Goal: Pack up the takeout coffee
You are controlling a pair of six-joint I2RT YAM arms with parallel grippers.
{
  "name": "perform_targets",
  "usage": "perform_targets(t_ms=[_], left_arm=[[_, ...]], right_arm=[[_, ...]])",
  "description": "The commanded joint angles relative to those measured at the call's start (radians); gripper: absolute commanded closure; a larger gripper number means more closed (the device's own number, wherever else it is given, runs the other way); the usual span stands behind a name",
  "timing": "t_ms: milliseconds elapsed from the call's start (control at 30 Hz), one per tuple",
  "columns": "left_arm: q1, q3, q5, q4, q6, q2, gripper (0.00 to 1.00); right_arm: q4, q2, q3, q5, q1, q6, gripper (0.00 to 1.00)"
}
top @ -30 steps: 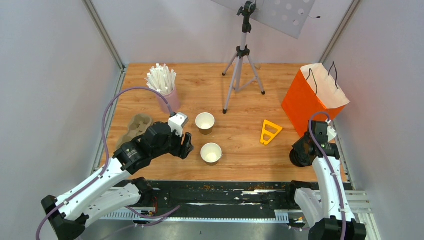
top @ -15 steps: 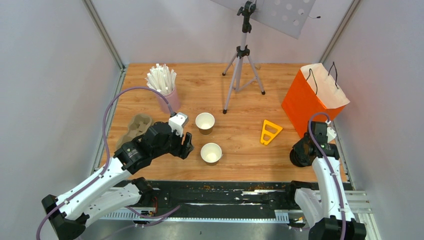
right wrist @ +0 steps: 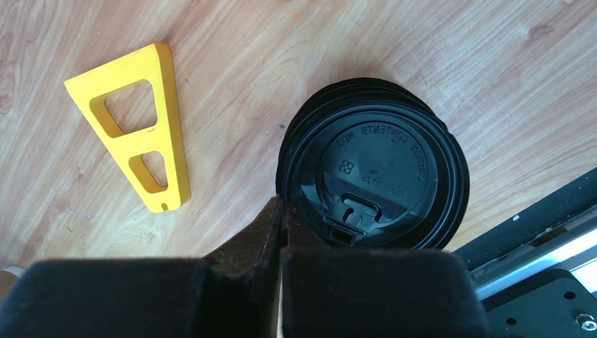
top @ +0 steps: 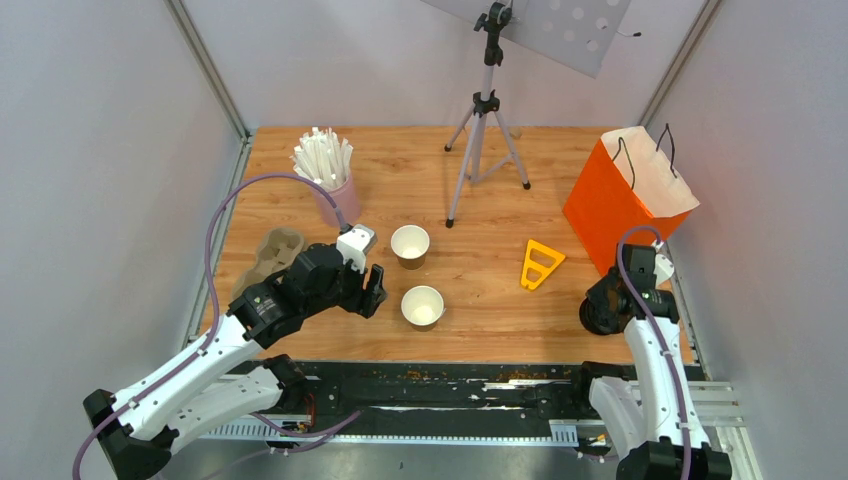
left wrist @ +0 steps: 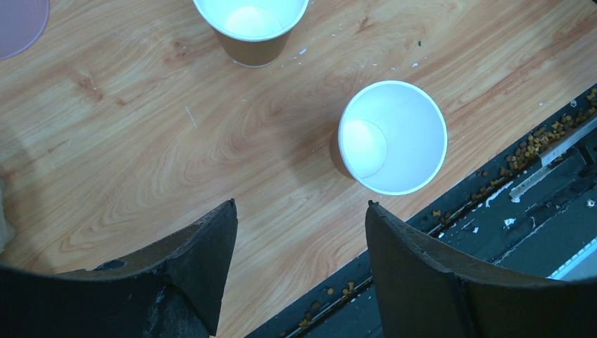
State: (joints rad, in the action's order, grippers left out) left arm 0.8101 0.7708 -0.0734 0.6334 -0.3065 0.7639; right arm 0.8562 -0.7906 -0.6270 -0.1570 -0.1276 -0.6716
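So here's where we're at. Two small kraft-brown paper cups stand upright on the wooden table [top: 480, 290], a bit left of the middle and slightly apart. The near paper cup [left wrist: 392, 137] is close to the front edge. The far paper cup [left wrist: 251, 28] sits just behind it and slightly to the left. From the left wrist view both look white inside, and we can't make out any liquid in either. Neither has a lid on.

The left fingers [left wrist: 204, 253] are spread wide and have hold of nothing. They hover over bare wood with the near paper cup just ahead and off to one side, not between them.

Over on the right side of the table there's a stack of black lids [right wrist: 373, 176] lying flat, sip flap up. The right fingers [right wrist: 278, 225] are pressed completely together right at the stack's rim. We honestly can't tell if they've nipped a lid edge or are just touching it.

Other stuff: a yellow wedge-shaped plastic piece [right wrist: 137, 127] lies flat beside the lids. An orange paper bag [top: 620, 205] stands open behind them. A pink cup of white sticks [top: 335, 195] and a pulp cup tray [top: 272, 252] sit on the left, and a tripod [top: 487, 130] stands at the back.
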Motion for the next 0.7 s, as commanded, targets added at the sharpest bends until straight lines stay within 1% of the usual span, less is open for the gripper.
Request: perform_targets(t_ms=[0, 200, 400, 433, 500, 533, 567, 667], left_arm=[[0.003, 0.013, -0.012, -0.003, 0.017, -0.013, 0.25], [0.003, 0.012, -0.012, -0.004, 0.017, -0.012, 0.25], [0.003, 0.012, -0.014, 0.000, 0.015, -0.013, 0.24], [0.003, 0.012, -0.014, 0.000, 0.015, -0.013, 0.24], [0.003, 0.012, -0.014, -0.001, 0.015, -0.013, 0.24], [0.003, 0.012, -0.014, -0.001, 0.015, -0.014, 0.23], [0.003, 0.012, -0.014, -0.001, 0.015, -0.013, 0.23], [0.003, 0.012, -0.014, -0.001, 0.016, -0.014, 0.23]], right_arm=[[-0.016, 0.028, -0.047, -0.036, -0.006, 0.017, 1.00], [0.036, 0.045, -0.117, -0.063, -0.006, 0.009, 1.00], [0.045, 0.039, -0.104, -0.032, -0.006, -0.012, 1.00], [0.049, 0.035, -0.103, -0.028, -0.006, -0.019, 0.97], [0.054, 0.022, -0.098, -0.022, -0.005, -0.024, 0.81], [0.044, 0.017, -0.093, -0.016, -0.005, -0.017, 0.76], [0.037, 0.012, -0.084, -0.014, -0.006, -0.010, 0.73], [0.026, -0.003, -0.066, -0.019, -0.006, -0.006, 0.72]])
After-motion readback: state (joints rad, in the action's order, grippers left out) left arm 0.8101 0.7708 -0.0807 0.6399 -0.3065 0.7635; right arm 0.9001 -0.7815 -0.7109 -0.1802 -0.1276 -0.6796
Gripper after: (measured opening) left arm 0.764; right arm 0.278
